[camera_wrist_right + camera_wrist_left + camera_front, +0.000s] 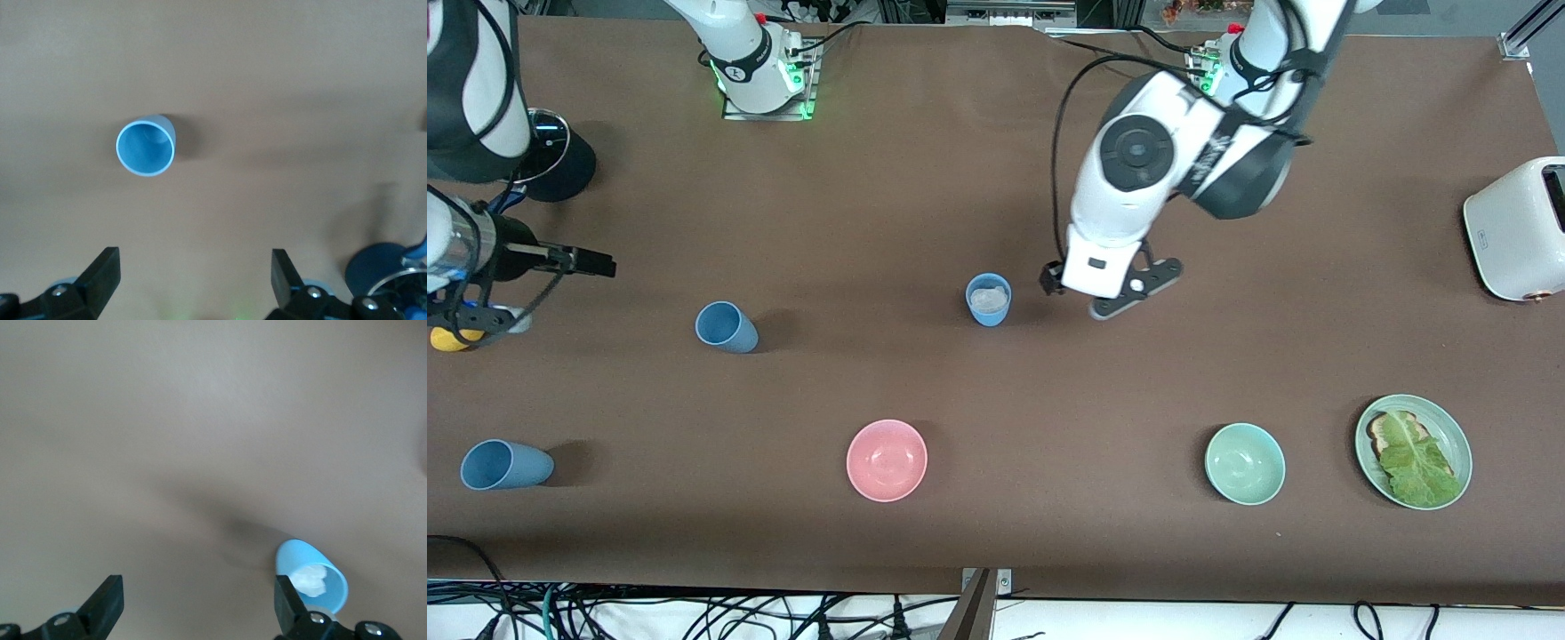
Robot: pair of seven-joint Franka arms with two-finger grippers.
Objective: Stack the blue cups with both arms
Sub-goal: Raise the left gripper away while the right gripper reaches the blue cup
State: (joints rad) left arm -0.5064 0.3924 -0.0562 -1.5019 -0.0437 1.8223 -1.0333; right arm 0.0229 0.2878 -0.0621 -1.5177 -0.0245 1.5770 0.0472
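Three blue cups stand on the brown table. One cup (988, 299) near the middle holds something white; in the left wrist view this cup (313, 577) sits just outside one fingertip (287, 600). My left gripper (1080, 293) (199, 603) is open and empty beside it, well above the table. A second cup (726, 326) (145, 148) stands toward the right arm's end, its mouth up. The third cup (505, 465) is nearer the front camera. My right gripper (591, 262) (195, 280) hangs open and empty above the table, apart from the second cup.
A pink bowl (887, 460), a pale green bowl (1245, 463) and a green plate (1456, 436) with toast and lettuce line the front. A white toaster (1516, 227) sits at the left arm's end. A black round object (560, 164) and a yellow thing (449, 339) lie under the right arm.
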